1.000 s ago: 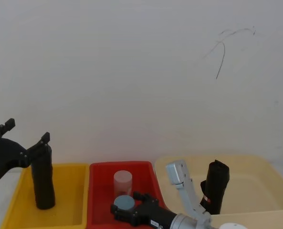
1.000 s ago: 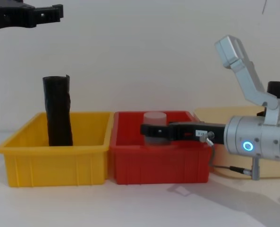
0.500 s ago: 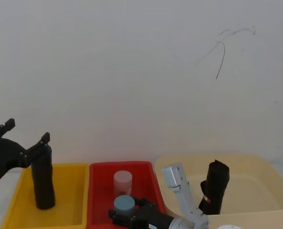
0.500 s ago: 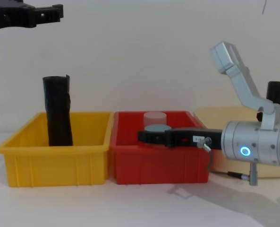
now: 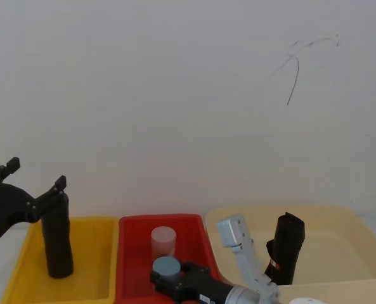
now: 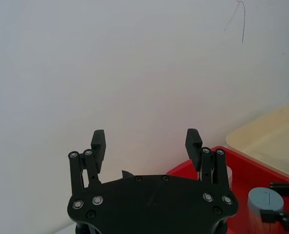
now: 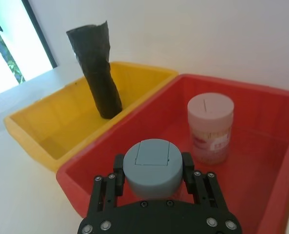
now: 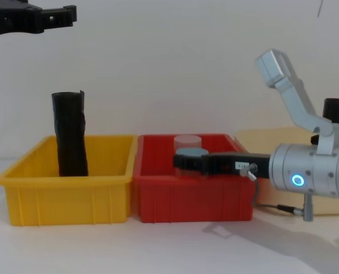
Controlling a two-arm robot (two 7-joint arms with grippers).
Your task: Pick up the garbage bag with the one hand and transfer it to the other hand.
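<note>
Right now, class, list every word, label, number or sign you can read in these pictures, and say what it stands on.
No text can be read.
Small red-and-white label on the thick black crinkly plastic roll: too small to read.
Small white label on the right gripper: too small.
Pink-printed band on the pale lidded plastic jar: blurred.

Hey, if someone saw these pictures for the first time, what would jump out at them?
Three bins in a row: yellow bin, red bin and cream tub. The right end effector grips a grey-lidded jar over the red bin, beside a pink-lidded jar. The labelled garbage bag stands in the tub; the open left end effector hovers high.
</note>
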